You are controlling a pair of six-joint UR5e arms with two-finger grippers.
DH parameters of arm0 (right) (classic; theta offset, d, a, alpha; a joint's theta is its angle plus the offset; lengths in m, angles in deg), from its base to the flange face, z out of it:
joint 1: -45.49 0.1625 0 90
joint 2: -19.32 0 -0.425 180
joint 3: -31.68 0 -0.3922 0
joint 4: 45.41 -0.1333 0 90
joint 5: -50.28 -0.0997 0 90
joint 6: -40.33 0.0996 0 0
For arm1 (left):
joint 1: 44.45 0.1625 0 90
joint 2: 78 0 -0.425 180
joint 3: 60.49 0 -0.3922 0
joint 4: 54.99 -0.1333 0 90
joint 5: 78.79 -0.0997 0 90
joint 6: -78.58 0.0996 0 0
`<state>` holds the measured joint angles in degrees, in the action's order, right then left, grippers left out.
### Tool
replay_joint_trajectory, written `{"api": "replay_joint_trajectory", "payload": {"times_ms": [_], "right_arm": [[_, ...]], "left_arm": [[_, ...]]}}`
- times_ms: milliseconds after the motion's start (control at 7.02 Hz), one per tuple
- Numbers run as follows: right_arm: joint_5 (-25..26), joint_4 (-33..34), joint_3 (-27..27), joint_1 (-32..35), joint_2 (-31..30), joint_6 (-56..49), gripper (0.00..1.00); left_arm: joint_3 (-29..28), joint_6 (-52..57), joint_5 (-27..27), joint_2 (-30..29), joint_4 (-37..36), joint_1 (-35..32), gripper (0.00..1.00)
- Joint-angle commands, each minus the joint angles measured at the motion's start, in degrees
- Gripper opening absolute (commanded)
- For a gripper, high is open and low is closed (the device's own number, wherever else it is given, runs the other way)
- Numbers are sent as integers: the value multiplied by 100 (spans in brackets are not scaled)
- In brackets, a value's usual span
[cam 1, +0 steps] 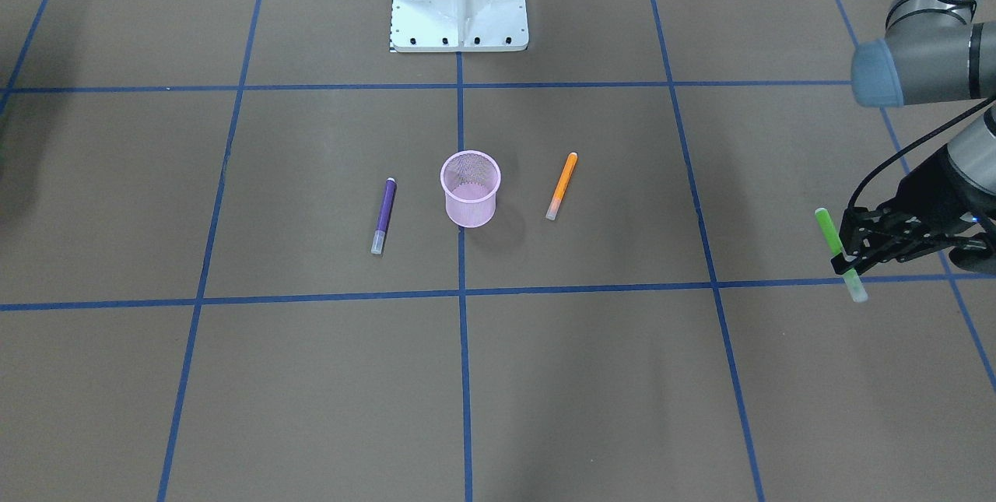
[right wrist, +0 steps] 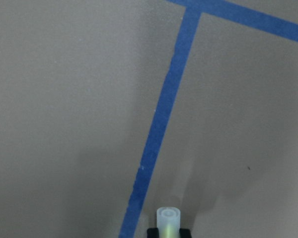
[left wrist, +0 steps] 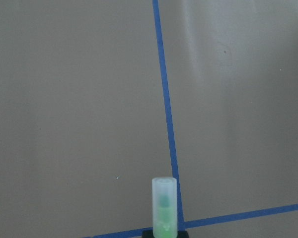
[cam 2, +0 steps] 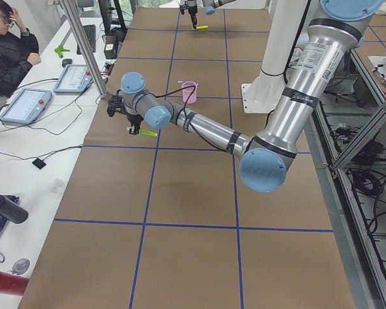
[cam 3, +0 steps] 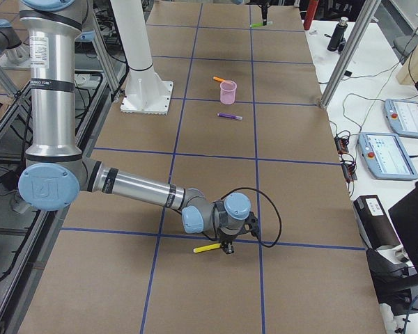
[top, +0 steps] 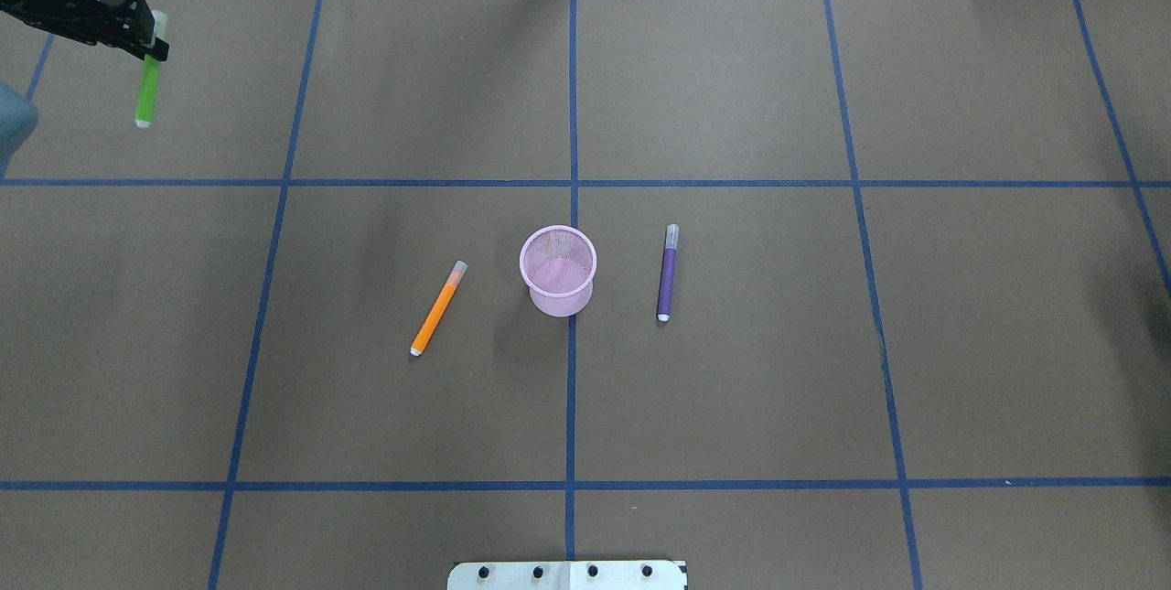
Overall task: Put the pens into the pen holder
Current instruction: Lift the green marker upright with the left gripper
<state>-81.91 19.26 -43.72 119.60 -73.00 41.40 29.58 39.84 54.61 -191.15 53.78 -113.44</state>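
Observation:
The pink mesh pen holder [cam 1: 471, 192] [top: 558, 277] stands upright at the table's middle. A purple pen [cam 1: 384, 214] [top: 668, 274] lies flat on one side of it and an orange pen [cam 1: 562, 185] [top: 439, 308] lies flat on the other, both apart from the cup. My left gripper [cam 1: 844, 262] [top: 155, 46] is far out at the table's left end, shut on a green pen [cam 1: 827, 231] [top: 146, 96] [left wrist: 164, 206] held above the surface. At the table's right end, my right gripper [cam 3: 227, 248] [right wrist: 169, 232] is shut on a yellow pen [cam 3: 207, 248] [right wrist: 169, 219] just above the table.
The white robot base [cam 1: 459, 4] [top: 567, 574] sits at the table's robot-side edge. Blue tape lines grid the brown table. A person [cam 2: 6, 45] sits by a side bench with tablets [cam 2: 26, 106]. This bench flanks the table's long side.

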Motion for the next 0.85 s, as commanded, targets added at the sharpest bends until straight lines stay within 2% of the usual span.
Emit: {"api": "replay_joint_trajectory", "payload": {"times_ms": [0,285,427,712], "right_arm": [[-525,-17,-115,330,108,25,0],[-658,140,-282,778,353,51,0],[-702,377,-291,920,511,60,0],[-703,485,-308,1061,723,321,0]], "left_arm": [[63,-605,-33,-374,-164,0,0],[413,-1999,-59,-725,116,122,0],[554,-2607,-364,-936,292,323,0],[1202,-3418,-1932,-1070,276,1409,0]]}}
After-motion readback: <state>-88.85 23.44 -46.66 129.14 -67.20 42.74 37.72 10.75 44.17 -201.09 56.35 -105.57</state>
